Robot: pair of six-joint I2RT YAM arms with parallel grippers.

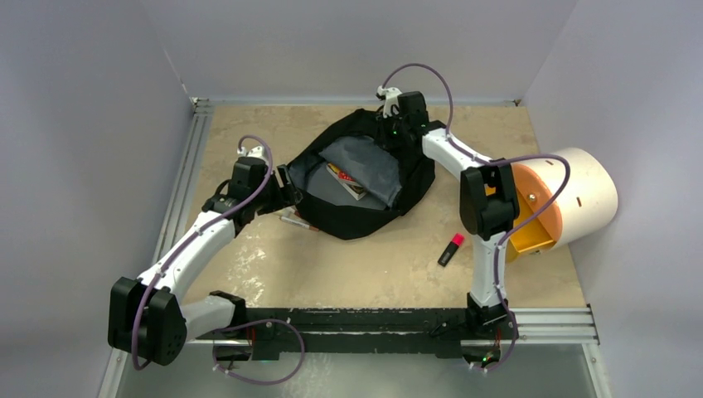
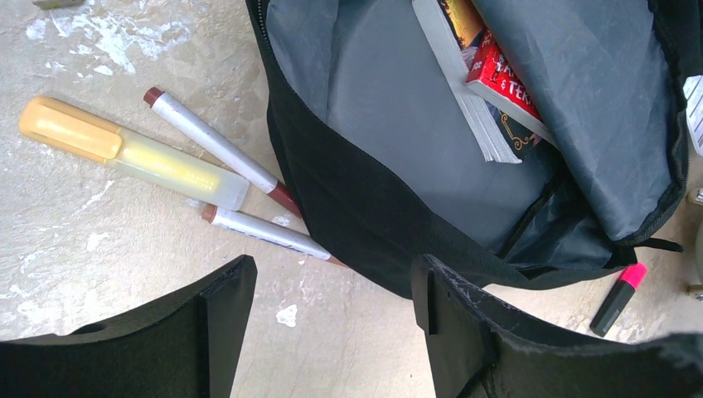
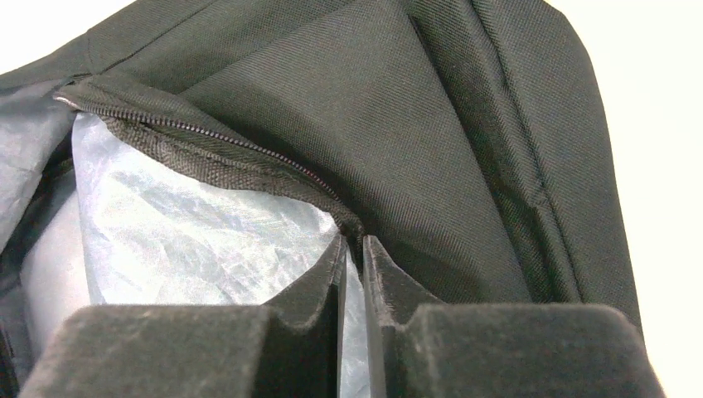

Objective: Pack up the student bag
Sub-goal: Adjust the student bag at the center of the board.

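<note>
Currently student bag [image 1: 365,222] lies open on the tabletop [image 1: 348,274], far rim pinched by right hand [image 3: 354,245], left hand [image 2: 333,269] spread empty above markers [image 2: 211,145]; risk: shallow pinch may slip, letting the mouth sag shut.

Top cam's evenly lit from above, soft and flat, with only faint shadows on the table [image 1: 332,274]. My left wrist view is crisp on the markers [image 2: 211,145]. My right wrist view is rough: background blown out white, student bag [image 3: 431,124] lining glaring pale, near edge soft.
</note>
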